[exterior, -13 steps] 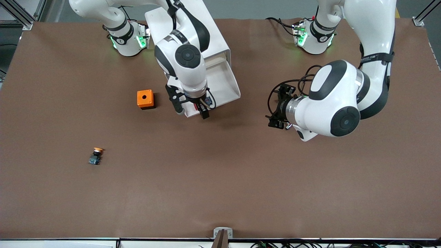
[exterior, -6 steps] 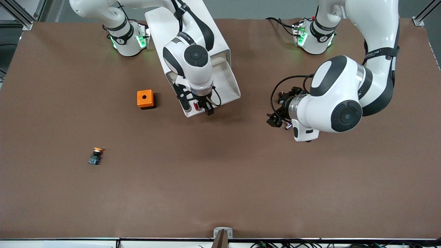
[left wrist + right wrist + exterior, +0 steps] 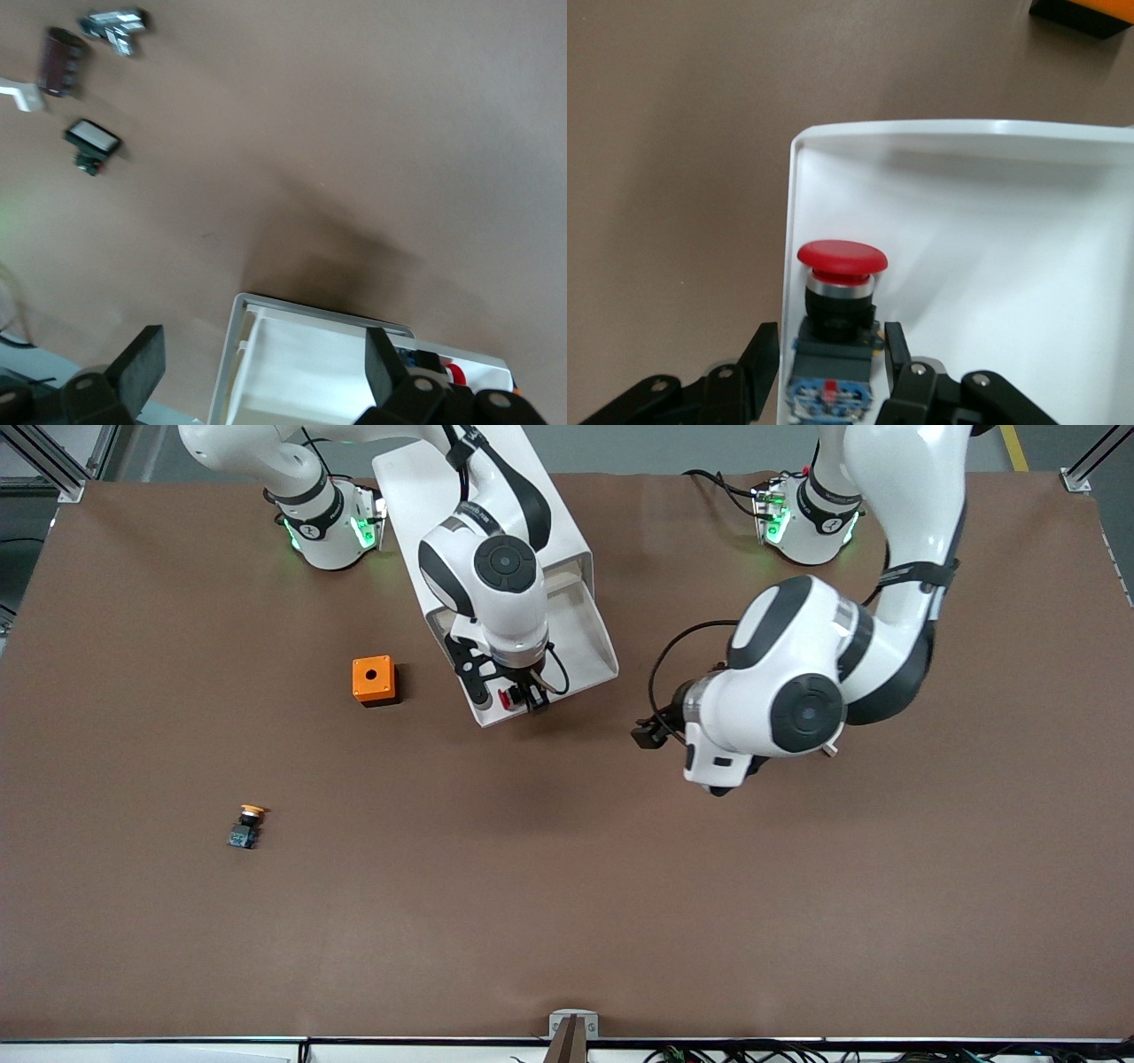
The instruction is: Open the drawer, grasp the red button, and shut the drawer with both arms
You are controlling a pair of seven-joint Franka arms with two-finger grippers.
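The white cabinet (image 3: 567, 536) stands near the right arm's base, with its top drawer (image 3: 585, 638) pulled out toward the front camera. The red-capped button (image 3: 505, 697) lies in the drawer's front corner, against the front wall. My right gripper (image 3: 508, 700) is down over it. It is closing, with one finger (image 3: 760, 359) on each side of the button's black-and-blue body (image 3: 830, 341). My left gripper (image 3: 654, 735) hovers over the table beside the drawer, toward the left arm's end. It is wide open and empty (image 3: 261, 341), and the drawer's corner (image 3: 244, 305) shows between its fingers.
An orange box with a hole (image 3: 373, 680) sits beside the drawer, toward the right arm's end. An orange-capped button (image 3: 247, 825) lies nearer the front camera. Several small items (image 3: 91, 142) lie on the table, seen far off in the left wrist view.
My right gripper moved down a little over the button and now straddles it. My left arm swung across the table toward the drawer.
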